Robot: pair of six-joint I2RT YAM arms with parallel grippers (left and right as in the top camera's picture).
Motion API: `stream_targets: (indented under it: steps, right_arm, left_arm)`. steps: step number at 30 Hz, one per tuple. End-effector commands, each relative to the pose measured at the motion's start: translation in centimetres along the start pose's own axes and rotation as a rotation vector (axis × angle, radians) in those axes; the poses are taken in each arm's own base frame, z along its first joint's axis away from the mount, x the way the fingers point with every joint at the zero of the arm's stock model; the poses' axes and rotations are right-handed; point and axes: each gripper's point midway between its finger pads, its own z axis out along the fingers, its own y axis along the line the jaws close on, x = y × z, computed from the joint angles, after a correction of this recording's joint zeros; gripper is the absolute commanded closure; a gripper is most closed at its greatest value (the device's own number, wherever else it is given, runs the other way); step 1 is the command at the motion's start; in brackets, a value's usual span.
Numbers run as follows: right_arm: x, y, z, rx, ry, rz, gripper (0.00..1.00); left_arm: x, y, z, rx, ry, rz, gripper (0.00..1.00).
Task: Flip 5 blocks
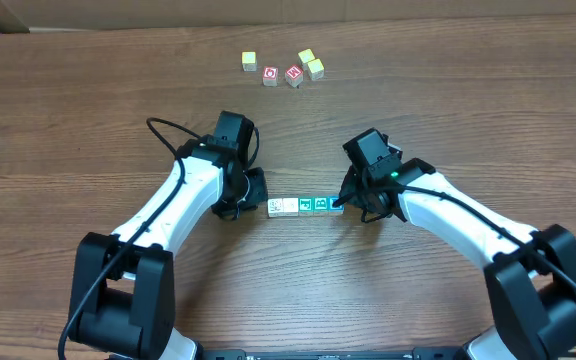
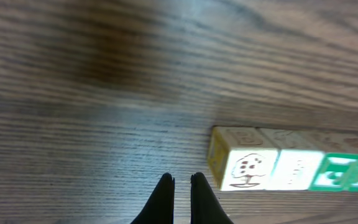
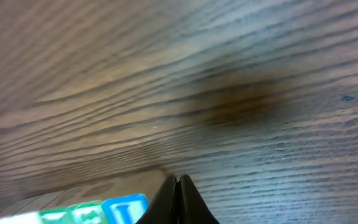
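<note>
Overhead first: your blocks sit in a tight row at the centre of the table, white faces toward the left end, teal toward the right. Your left gripper sits just beside the row's left end and the right gripper right at its right end; you cannot tell from up here whether either touches. Well apart, at the top of the frame, yellow cubes and red cubes lie in a loose cluster. Over to the left wrist: your fingers stand at bottom centre, drawn together with only a sliver between the tips, pinching nothing. The row runs along the lower right, its nearest block showing a tree print, near the tips but apart. Right wrist: fingertips pressed tight at bottom centre, nothing between them. The row's end shows blurred at lower left, a blue-looking face nearest the tips, green beyond.
</note>
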Motion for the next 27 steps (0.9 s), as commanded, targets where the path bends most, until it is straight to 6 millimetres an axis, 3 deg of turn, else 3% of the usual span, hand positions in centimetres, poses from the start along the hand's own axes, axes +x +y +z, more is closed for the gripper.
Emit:
stream_targets:
  steps: [1, 12, 27]
  right_arm:
    - [0.1, -0.3, 0.4, 0.016, -0.004, 0.000, 0.96]
    - [1.4, -0.6, 1.9, 0.044, 0.044, -0.013, 0.96]
    - [1.8, 0.1, 2.0, 0.025, 0.045, -0.031, 0.96]
  left_arm:
    - [0.7, 0.6, 1.1, -0.030, 0.011, -0.016, 0.96]
    - [0.6, 0.4, 1.8, -0.016, -0.013, -0.023, 0.96]
    - [0.8, 0.6, 2.1, -0.017, -0.011, -0.033, 0.96]
